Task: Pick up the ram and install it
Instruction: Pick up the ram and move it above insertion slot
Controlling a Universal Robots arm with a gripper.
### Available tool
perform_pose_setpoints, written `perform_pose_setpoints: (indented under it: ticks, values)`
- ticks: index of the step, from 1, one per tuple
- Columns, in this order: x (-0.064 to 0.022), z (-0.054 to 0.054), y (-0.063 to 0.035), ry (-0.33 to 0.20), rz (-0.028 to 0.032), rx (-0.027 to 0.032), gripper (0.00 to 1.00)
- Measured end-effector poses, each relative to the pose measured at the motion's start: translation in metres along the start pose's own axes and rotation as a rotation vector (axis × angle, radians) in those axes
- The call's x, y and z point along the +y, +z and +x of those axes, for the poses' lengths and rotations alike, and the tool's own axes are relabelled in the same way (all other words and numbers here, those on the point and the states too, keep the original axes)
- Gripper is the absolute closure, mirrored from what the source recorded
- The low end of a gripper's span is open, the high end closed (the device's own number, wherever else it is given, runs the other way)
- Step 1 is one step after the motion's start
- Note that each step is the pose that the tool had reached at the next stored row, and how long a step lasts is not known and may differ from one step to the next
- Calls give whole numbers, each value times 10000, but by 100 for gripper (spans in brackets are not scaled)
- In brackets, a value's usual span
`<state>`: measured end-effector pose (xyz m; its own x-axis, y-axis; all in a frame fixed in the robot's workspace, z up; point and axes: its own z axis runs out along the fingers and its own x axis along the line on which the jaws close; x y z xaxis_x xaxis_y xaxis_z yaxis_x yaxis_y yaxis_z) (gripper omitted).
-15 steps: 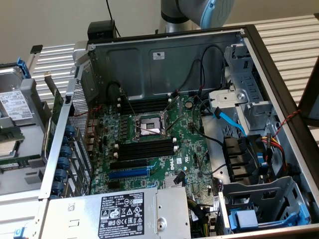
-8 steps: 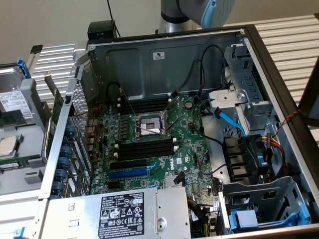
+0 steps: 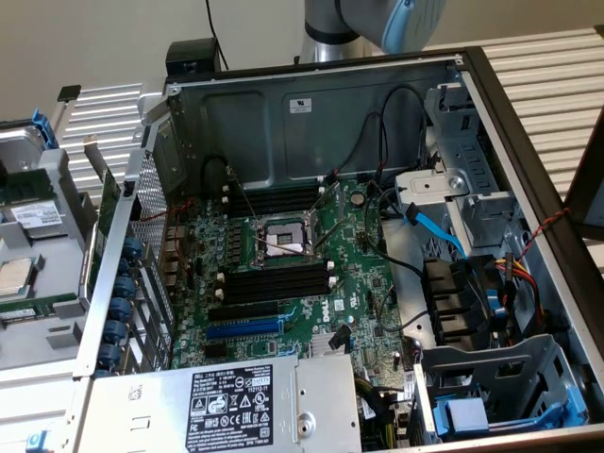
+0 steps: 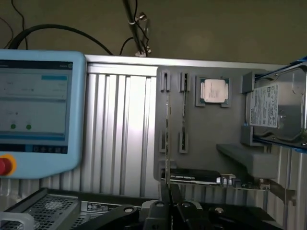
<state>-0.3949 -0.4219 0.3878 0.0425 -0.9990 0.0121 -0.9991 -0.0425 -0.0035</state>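
In the wrist view my gripper (image 4: pixel 170 199) is shut, its dark fingers pressed together. The ram (image 4: pixel 167 139) shows edge-on as a thin, long strip rising from between the fingertips, in front of the grey parts tray (image 4: pixel 211 134). In the exterior view part of my arm (image 3: pixel 377 24) hangs above the back wall of the open computer case. On the motherboard, bare black memory slots (image 3: pixel 274 283) lie on both sides of the processor socket (image 3: pixel 283 238).
A blue expansion slot (image 3: pixel 243 329) and the power supply (image 3: pixel 226 406) lie toward the case front. Loose cables and drive cages (image 3: pixel 472 311) crowd the exterior view's right. The tray holds a processor (image 4: pixel 214 91), a hard drive (image 4: pixel 276 105) and another thin stick (image 4: pixel 184 110). A teach pendant (image 4: pixel 38 110) lies beside it.
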Motion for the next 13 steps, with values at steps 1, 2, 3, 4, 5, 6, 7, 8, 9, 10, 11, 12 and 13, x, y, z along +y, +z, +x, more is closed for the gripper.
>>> perform_pose_setpoints:
  ticks: [1, 2, 3, 4, 5, 6, 7, 8, 9, 10, 11, 12, 13]
  values:
    - [-32, 2, -44, 0, -8, 0, 87]
    - [-68, 4, -86, 0, -14, -1, 87]
    - [-104, 6, -123, 0, -22, -2, 87]
    - [-139, 8, -159, 0, -32, -2, 87]
    - [-176, 9, -195, 0, -43, -3, 87]
    - [-212, 12, -227, -1, -52, -2, 87]
    - [-252, 14, -257, -1, -60, -3, 87]
    - [-292, 16, -281, -1, -67, -3, 87]
    - [-333, 18, -300, 0, -74, -2, 87]
    - [-374, 20, -310, -1, -78, -3, 87]
    - [-415, 21, -320, -1, -83, -4, 87]
    - [-456, 23, -330, -1, -89, -4, 87]
    - [-498, 25, -337, -1, -96, -4, 87]
